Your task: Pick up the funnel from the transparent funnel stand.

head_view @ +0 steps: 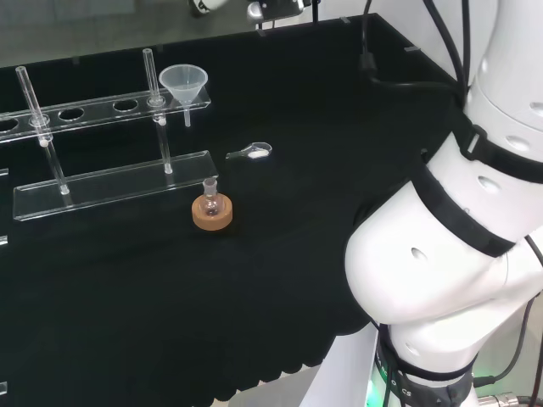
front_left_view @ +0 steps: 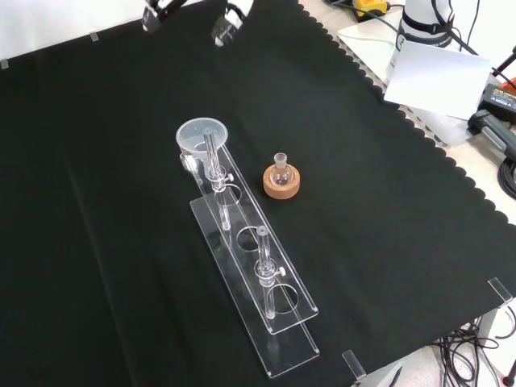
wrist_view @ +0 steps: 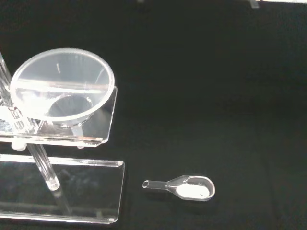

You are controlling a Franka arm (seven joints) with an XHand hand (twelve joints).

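A clear funnel (head_view: 183, 82) (front_left_view: 202, 135) (wrist_view: 62, 84) sits upright in the end hole of the transparent funnel stand (head_view: 110, 182) (front_left_view: 274, 322) (wrist_view: 72, 191), its spout pointing down through the top shelf. In the front view, the hand (front_left_view: 228, 22) hangs high above the cloth at the top edge, well beyond the funnel and apart from it. Its fingertips are spread with nothing between them. In the head view, a bit of the hand (head_view: 204, 5) shows at the top edge, above the funnel.
A small round flask on a cork ring (head_view: 212, 212) (front_left_view: 281, 179) stands beside the stand. A clear scoop with white powder (head_view: 251, 152) (wrist_view: 187, 187) lies on the cloth near the funnel end. Two upright glass posts (head_view: 151, 76) (front_left_view: 264, 258) hold the shelf. The arm's white links (head_view: 458, 246) are at the right of the head view.
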